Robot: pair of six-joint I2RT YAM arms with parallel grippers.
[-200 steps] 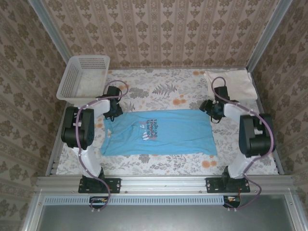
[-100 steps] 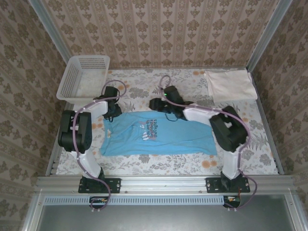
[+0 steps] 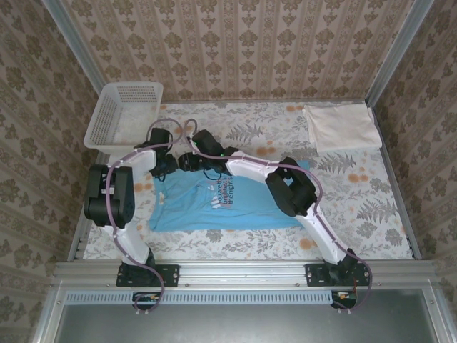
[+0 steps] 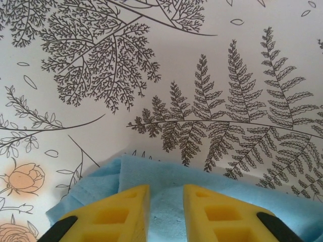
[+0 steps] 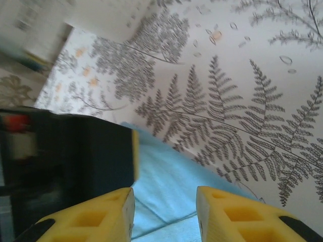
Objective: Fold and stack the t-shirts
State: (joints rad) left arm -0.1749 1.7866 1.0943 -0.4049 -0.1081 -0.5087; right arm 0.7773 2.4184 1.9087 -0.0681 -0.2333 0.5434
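left gripper (image 4: 166, 204) sits low at the light blue t-shirt (image 3: 235, 207), its yellow fingers drawn close with only a narrow slot between them; blue cloth shows through the slot, and i cannot tell whether any of it is caught. the shirt's doubled-over edge lies just ahead of the fingertips, and past it the bare fern-and-rose printed table (image 3: 371, 207). right gripper (image 5: 165, 212) hangs just beside the left one over that corner of the shirt, fingers spread clearly apart with nothing between them and blue cloth below; the left gripper's black body stands close on its left and blocks that side of its view. the right arm (image 3: 285, 186) reaches slantwise across the shirt, hiding part of the cloth's far edge and right end. the shirt lies spread flat, print up. the white mesh basket (image 3: 107, 121) stands near the left gripper, out beyond it. the cream-white t-shirt (image 3: 341, 126) lies folded, well apart from both grippers
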